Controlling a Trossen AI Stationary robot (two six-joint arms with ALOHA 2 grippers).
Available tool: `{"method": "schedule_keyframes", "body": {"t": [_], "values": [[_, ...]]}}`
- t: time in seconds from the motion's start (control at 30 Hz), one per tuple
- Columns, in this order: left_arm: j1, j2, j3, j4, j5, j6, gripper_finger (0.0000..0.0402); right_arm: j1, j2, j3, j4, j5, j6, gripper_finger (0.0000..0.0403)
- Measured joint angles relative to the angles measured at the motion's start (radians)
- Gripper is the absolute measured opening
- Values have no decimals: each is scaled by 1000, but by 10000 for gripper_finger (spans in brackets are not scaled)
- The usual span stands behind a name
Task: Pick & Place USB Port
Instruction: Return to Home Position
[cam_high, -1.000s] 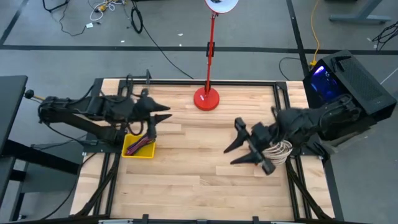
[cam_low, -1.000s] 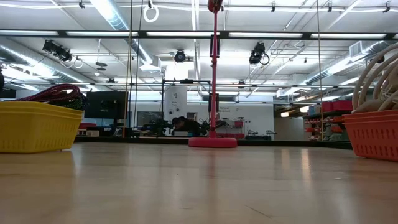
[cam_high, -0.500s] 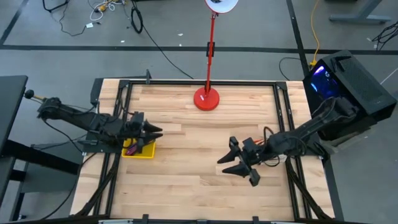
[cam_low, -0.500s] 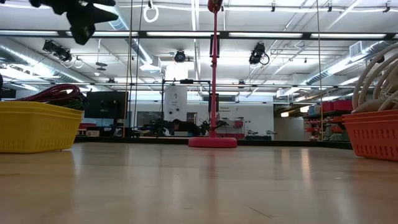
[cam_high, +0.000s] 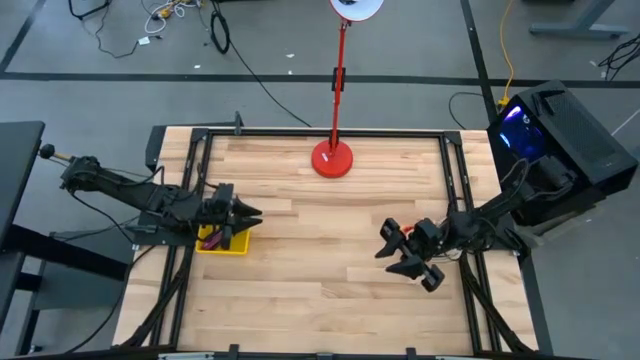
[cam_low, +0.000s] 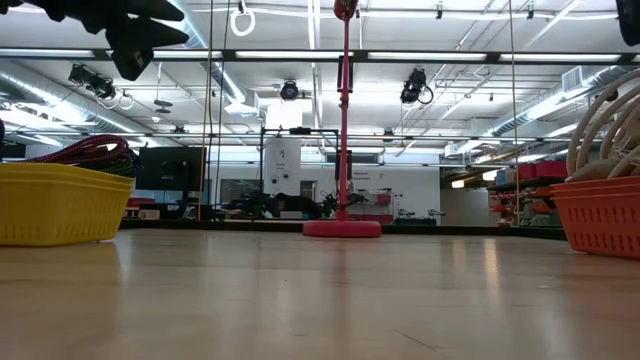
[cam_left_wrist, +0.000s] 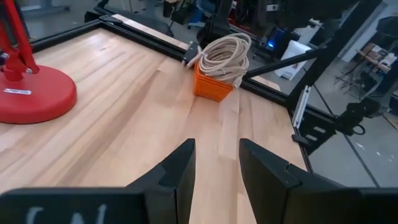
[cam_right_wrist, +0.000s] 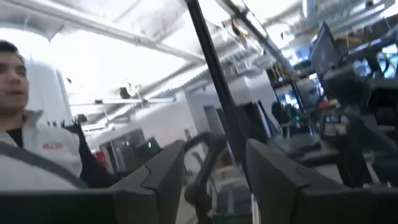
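Note:
A yellow basket (cam_high: 222, 241) at the table's left edge holds red and dark cords (cam_low: 92, 150). At the right edge an orange basket (cam_left_wrist: 210, 88) holds a coiled beige cord (cam_left_wrist: 225, 55). No single USB port can be made out. My left gripper (cam_high: 250, 213) hangs open above the yellow basket's right side, pointing across the table; its own view shows nothing between the fingers (cam_left_wrist: 214, 163). My right gripper (cam_high: 392, 255) is open too, just left of the orange basket and tipped upward; its view (cam_right_wrist: 211, 167) looks into the room.
A red stand's round base (cam_high: 332, 158) sits at the table's far middle, its pole (cam_low: 344, 110) rising upright. Bare wood lies between the two baskets. A black case with a lit screen (cam_high: 560, 125) stands off the right edge. A person (cam_right_wrist: 25, 137) shows beyond the table.
Both arms have come down. My left gripper has sunk and drawn back toward the table's left edge, over the yellow basket, and has entered the low view's top. My right gripper has sunk, drawn back toward the right edge and tipped upward. Neither gap has changed.

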Motion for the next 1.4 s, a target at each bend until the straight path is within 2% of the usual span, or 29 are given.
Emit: {"method": "schedule_keyframes", "body": {"t": [0.2,0.3,0.37,0.43,0.7,0.83,1.0,1.1,1.27,1.4], "values": [[1,0,0,-2,-23,21,131,-4,0,-1,133,42,-30,174],[1,0,1,-2,-111,127,131,-21,-16,-26,176,-58,-112,174],[1,7,2,2,-189,195,131,-38,-38,-80,175,-116,-144,174],[1,11,2,4,-227,300,131,-54,-62,-147,172,-121,-128,174],[5,17,-32,15,-258,514,131,-102,-134,-390,269,-97,-91,174],[24,18,-137,156,-274,421,131,-165,-165,-423,212,-56,9,174],[24,18,-301,426,-128,370,131,-250,-190,-425,264,-195,-36,174],[24,18,-384,544,-108,318,131,-308,-246,-424,260,-257,-31,174],[24,18,-444,577,-102,250,131,-401,-328,-424,266,-369,-31,174],[24,18,-460,574,-118,329,131,-442,-349,-424,212,-387,23,174]]}}
